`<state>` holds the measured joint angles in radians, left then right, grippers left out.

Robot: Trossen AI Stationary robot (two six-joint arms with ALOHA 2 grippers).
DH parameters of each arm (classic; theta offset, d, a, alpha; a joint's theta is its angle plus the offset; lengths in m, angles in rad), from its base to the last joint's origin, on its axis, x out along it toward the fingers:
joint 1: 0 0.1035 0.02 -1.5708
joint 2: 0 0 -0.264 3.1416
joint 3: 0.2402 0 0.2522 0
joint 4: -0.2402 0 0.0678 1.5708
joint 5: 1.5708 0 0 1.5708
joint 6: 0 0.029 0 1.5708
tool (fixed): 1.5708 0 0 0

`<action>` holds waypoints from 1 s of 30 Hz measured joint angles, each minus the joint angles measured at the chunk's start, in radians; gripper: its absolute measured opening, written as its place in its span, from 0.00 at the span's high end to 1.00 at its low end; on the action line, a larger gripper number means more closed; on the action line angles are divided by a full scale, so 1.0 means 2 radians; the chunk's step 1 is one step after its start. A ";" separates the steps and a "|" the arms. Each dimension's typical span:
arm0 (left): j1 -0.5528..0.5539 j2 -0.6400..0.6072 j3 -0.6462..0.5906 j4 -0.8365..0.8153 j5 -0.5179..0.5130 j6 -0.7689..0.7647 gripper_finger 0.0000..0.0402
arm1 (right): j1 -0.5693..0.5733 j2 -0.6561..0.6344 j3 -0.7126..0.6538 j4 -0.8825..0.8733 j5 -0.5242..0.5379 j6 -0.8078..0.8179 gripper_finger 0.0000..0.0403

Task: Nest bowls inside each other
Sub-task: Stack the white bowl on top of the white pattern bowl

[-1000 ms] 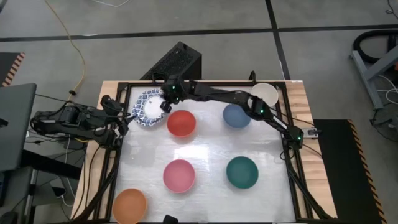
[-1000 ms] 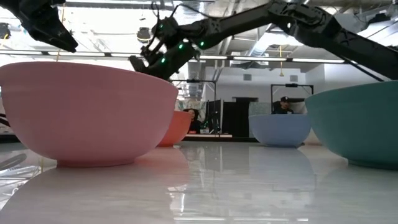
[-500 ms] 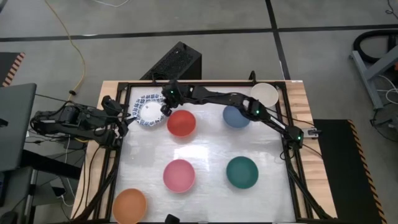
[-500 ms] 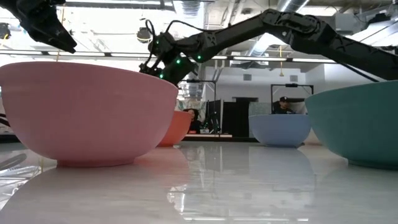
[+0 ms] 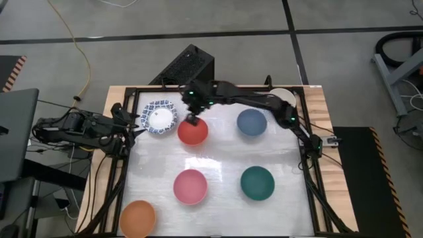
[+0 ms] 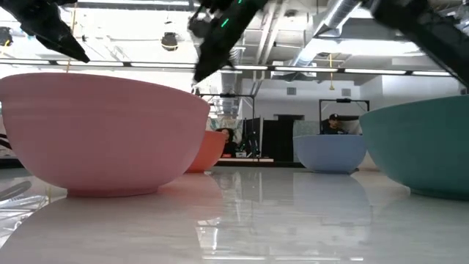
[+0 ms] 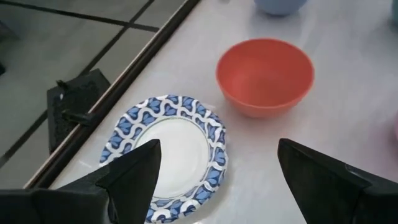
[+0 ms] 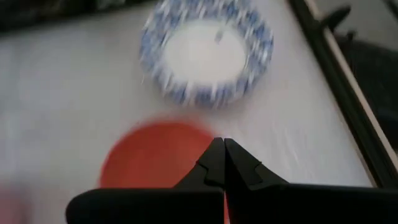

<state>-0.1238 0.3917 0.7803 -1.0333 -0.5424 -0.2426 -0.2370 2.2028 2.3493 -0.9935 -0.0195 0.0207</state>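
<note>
A white plate with a blue patterned rim (image 5: 159,117) (image 7: 166,157) stands at the table's far left. To its right is the red bowl (image 5: 193,133) (image 8: 149,158). My right gripper (image 5: 193,119) (image 8: 219,163) hangs shut above the red bowl's far rim, touching nothing. My left gripper (image 5: 134,125) (image 7: 217,180) waits open at the left edge, pointing at the patterned plate. The blue bowl (image 5: 252,122), the pink bowl (image 5: 190,186), the green bowl (image 5: 257,183) and the orange bowl (image 5: 137,218) each stand alone on their bases. A cream bowl (image 5: 284,98) is partly hidden by my right arm.
A black frame (image 5: 132,89) runs round the white tabletop, with a black box (image 5: 187,65) behind the far edge. In the low view the pink bowl (image 6: 102,132) and the green bowl (image 6: 421,147) fill the foreground. Bare tabletop lies between the two rows of bowls.
My right gripper has left the patterned plate's right rim. It has risen and swung toward the table's right, and now hangs over the red bowl's far rim, shut all the while. The plate has settled flat; the bowls stand where they were.
</note>
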 joint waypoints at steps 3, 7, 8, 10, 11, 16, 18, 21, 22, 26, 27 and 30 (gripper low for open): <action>0.000 0.000 0.000 0.012 0.006 0.001 0.22 | 0.016 -0.050 0.000 -0.100 0.000 -0.014 0.97; 0.000 0.000 0.000 0.050 0.007 0.008 0.22 | 0.050 -0.113 0.000 -0.191 0.001 -0.026 0.96; 0.000 0.000 0.000 0.061 0.010 0.014 0.22 | 0.060 -0.130 0.000 -0.207 0.002 -0.027 0.96; 0.000 0.000 0.000 0.088 0.025 0.031 0.22 | 0.083 -0.161 0.000 -0.233 0.012 -0.025 0.96; 0.000 0.000 0.000 0.104 0.035 0.037 0.22 | 0.095 -0.176 0.000 -0.243 0.020 -0.022 0.96; 0.000 0.000 0.000 0.184 0.112 0.051 0.22 | 0.168 -0.252 -0.009 -0.268 0.118 0.028 0.96; 0.000 0.000 0.000 0.202 0.141 0.051 0.22 | 0.203 -0.288 -0.032 -0.268 0.176 0.056 0.96; 0.000 0.000 0.000 0.211 0.158 0.049 0.22 | 0.254 -0.350 -0.101 -0.268 0.264 0.114 0.96; 0.000 0.000 0.000 0.210 0.160 0.049 0.22 | 0.269 -0.370 -0.133 -0.266 0.295 0.135 0.96; 0.000 0.000 0.000 0.214 0.160 0.039 0.22 | 0.323 -0.469 -0.305 -0.210 0.387 0.204 0.96; 0.000 0.000 0.000 0.218 0.160 0.035 0.22 | 0.330 -0.496 -0.351 -0.177 0.391 0.210 0.96; 0.000 0.000 0.000 0.236 0.160 0.028 0.22 | 0.335 -0.572 -0.488 -0.035 0.387 0.204 0.96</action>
<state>-0.1241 0.3920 0.7803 -0.5607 -0.2225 -0.1856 0.4336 1.0594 1.3734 -1.0632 0.7550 0.4279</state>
